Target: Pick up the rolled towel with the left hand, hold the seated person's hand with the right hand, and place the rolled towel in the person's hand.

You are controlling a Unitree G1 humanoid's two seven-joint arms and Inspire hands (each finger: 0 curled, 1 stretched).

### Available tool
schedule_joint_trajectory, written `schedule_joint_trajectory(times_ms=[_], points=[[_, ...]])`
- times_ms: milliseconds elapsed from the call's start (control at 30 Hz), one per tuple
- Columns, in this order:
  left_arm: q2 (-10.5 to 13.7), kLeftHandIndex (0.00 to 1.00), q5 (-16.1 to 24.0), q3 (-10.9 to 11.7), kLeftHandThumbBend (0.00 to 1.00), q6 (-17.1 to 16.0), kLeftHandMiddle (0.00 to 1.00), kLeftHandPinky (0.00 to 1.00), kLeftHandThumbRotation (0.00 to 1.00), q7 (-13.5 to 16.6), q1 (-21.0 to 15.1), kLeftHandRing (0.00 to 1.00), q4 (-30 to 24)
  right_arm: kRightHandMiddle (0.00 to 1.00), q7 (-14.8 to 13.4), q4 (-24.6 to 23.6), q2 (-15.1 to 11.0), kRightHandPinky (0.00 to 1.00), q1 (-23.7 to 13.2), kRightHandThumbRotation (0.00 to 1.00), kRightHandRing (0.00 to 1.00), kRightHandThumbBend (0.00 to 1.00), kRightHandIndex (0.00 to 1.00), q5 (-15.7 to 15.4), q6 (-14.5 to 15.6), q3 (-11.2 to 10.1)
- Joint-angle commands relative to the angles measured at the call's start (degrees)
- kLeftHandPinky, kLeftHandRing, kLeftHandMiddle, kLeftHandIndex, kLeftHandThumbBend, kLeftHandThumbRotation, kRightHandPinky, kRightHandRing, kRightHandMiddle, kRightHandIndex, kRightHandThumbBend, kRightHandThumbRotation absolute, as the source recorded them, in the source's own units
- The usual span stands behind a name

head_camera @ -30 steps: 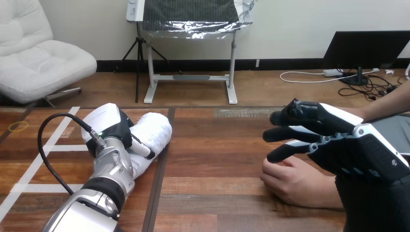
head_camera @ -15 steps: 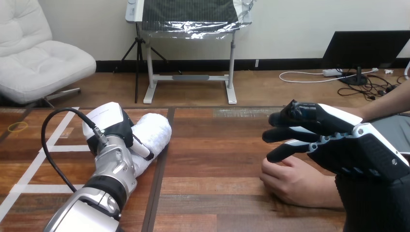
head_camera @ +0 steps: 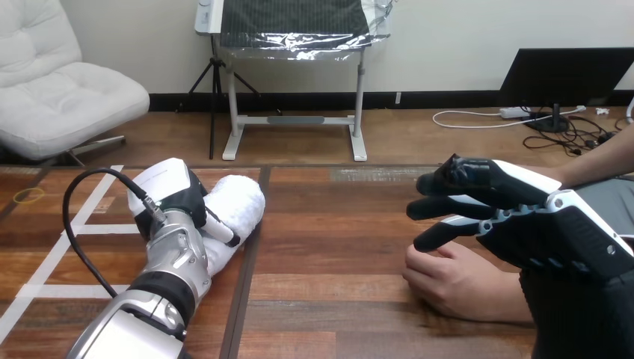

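Head view: left hand (head_camera: 176, 199) clasps the rolled towel (head_camera: 241, 200); right hand (head_camera: 523, 221) hovers unclenched over the person's hand (head_camera: 448, 281).

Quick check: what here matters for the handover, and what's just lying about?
Job: rolled towel, left hand on it, right hand, person's hand.
Lying about: yellow ring and white tape lines at the table's left.

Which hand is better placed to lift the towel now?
Left. The left hand lies on the towel, thumb round it; the right hand hovers over the person's hand, far from it.
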Motion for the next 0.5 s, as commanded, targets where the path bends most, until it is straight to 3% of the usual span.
schedule_joint_trajectory(times_ms=[0,467], points=[[-0.01,0.54,-0.48,0.50,0.71,0.16,0.45,0.25,0.00,-0.86,1.10,0.36,0.69,0.75,-0.70,-0.07,0.79,0.54,-2.46,1.00,0.68,1.00,0.76,0.48,-0.21,-0.23],[0.23,0.55,-0.99,0.76,0.65,-1.65,0.48,0.28,0.00,-0.69,1.28,0.40,0.38,0.76,-1.16,0.77,1.44,0.54,-3.37,1.00,0.68,1.00,0.76,-0.18,0.52,-0.31]])
